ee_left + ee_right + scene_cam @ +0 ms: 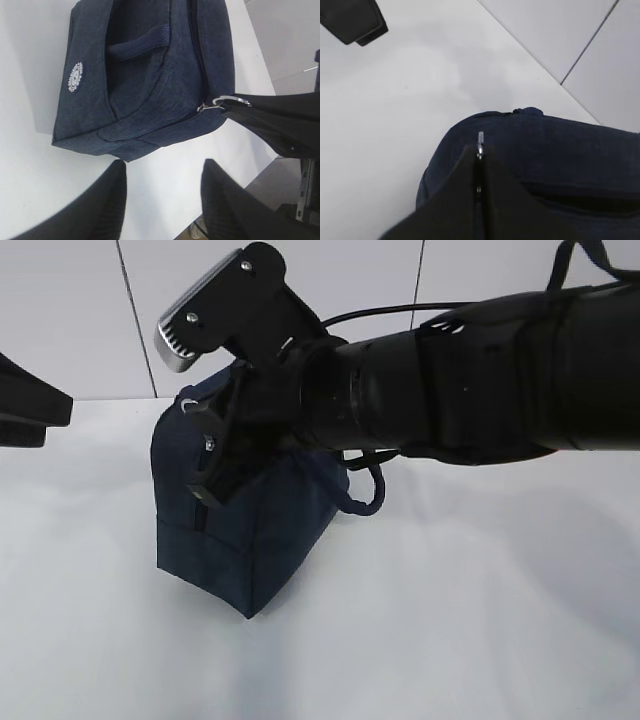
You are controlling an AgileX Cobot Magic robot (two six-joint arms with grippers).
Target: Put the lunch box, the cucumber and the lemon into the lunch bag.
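jaws of the right gripper point(479, 165) are pinched tight on the silver ring pull point(227, 101) of the lunch bag point(240, 530), at the end of the zipper point(196, 45) that runs along the bag's top. the left gripper point(162, 200) hangs with its jaws about half apart and nothing between them, just off the bag's near corner in the left wrist view.

the lunch bag stands on the white bench point(480, 620), boxy and dark navy, with a loop handle point(142, 42) hanging out from its side and a small round white logo point(76, 77) on one side. neither the lunch box, the cucumber nor the lemon shows in any view.

the bag looks like soft fabric that is probably light: a tug on the pull would likely drag or tip the whole bag rather than run the slider unless something steadies it. the ring is thin, smooth metal, so it could slip out of a pinch if pulled at an angle; drawing in line with the zipper seems safest. the empty left jaws would do well to brace the fabric at the near corner or side panel. the handle is floppy and would give poor control.
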